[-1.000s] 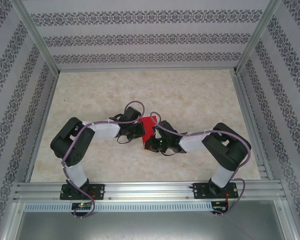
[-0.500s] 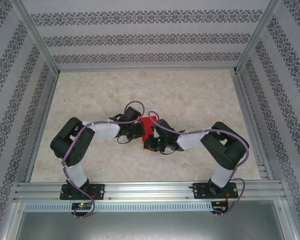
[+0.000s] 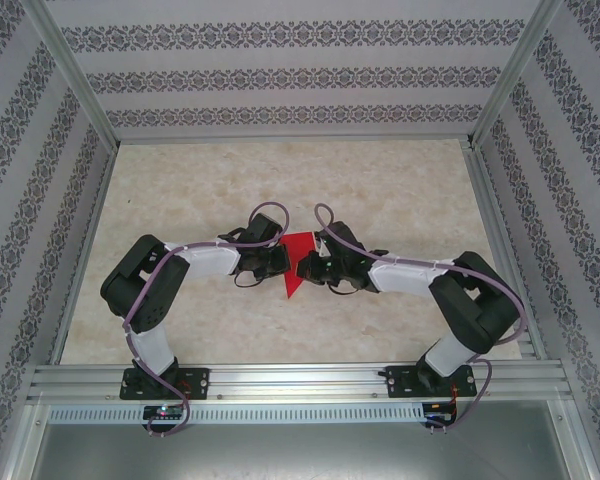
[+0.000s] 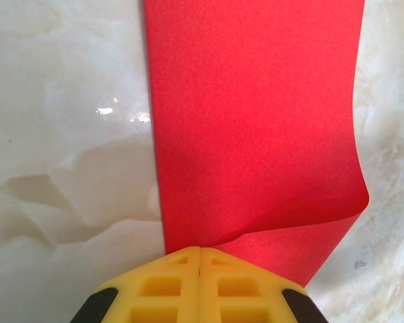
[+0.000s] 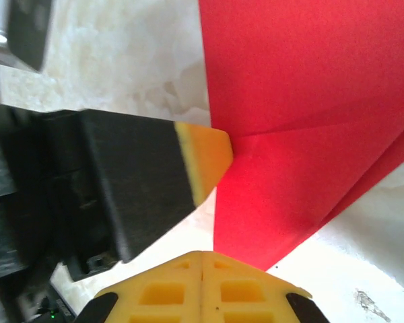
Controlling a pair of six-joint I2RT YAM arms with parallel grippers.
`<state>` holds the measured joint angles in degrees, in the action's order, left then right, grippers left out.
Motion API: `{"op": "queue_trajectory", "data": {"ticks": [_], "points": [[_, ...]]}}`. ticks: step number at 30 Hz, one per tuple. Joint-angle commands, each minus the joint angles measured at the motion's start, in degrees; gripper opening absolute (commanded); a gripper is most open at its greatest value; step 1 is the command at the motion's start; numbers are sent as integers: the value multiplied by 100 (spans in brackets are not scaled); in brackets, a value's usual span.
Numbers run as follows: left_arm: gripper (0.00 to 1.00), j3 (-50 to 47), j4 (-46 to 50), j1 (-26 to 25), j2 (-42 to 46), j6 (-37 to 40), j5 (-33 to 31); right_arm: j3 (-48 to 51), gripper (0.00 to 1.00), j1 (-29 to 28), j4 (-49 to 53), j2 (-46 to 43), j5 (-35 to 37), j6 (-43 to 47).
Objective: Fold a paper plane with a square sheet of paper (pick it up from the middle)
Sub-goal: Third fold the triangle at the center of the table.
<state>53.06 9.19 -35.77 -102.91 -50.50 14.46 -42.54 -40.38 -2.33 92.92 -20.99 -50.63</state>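
Where the paper lies: the square sheet of paper (image 3: pixel 298 252), already part-folded, sits between the two sets of fingers, with its broad end beyond them and a narrow point trailing back on the near side.
Left fingers (image 4: pixel 168 282): closed tip to tip on the sheet's near edge. The red strip (image 4: pixel 256 121) runs straight ahead of them, and its right-hand side bows up into a curl.
Right fingers (image 5: pixel 163 293): also closed, but empty and raised above the sheet (image 5: pixel 303 101), which fans out ahead and to their right. One left fingertip (image 5: pixel 203 160) touches the edge just ahead of them.
Long axis: it seems to run across the line joining the two hands, with only the left on a flank.
Nearer arm: the left, as it is on the paper and the right is raised off it.
Height: a shadow on the surface (image 4: pixel 54 101) suggests the sheet is held slightly above it.
Coming move: the next crease probably means bringing one flank over the other while the opposite grip stays fixed.
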Motion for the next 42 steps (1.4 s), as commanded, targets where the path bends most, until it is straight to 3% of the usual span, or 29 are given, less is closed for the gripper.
{"op": "queue_trajectory", "data": {"ticks": [1,15,22,26,33,42], "points": [[0,-155,732,-10,-282,-12,-602,-232,5,-4,110,315,35,164],[0,132,717,-9,-330,404,-431,-54,5,93,118,932,252,-419],[11,160,388,-13,127,284,-229,150,5,55,0,849,385,-994],[16,-332,-1,-43,740,-115,-224,194,5,49,12,734,482,-1183],[10,-1106,-783,-461,1194,-684,222,181,5,64,-30,701,406,-1274],[2,-1224,-1181,-696,905,-950,266,167,4,67,-71,761,337,-1283]]}}
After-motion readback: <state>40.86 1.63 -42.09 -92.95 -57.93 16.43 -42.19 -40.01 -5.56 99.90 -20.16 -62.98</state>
